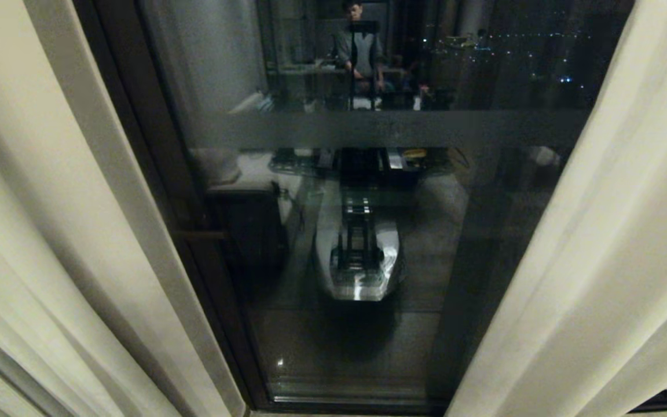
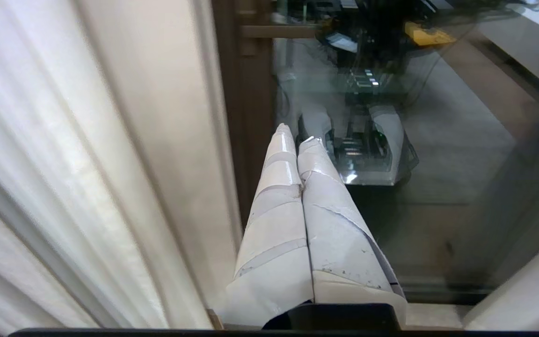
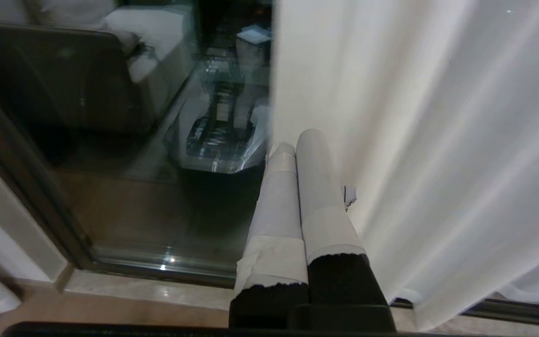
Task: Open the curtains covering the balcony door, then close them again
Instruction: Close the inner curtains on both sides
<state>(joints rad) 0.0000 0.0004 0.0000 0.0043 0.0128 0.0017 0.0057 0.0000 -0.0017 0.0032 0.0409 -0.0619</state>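
Outside the head view, each hand, left (image 2: 297,135) and right (image 3: 297,140), hangs pressed together beside parted curtains (image 1: 67,231).

We see a pale polished stone floor strip (image 3: 157,292) along the sill; above it, distant city lights (image 1: 542,58) glimmer, and a reflected person (image 1: 359,52) stands there.

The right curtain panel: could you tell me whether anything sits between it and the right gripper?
Nothing visible does. The right gripper, fingers shut and empty, sits right beside the right curtain panel's inner edge, with only the balcony door glass on its other side.
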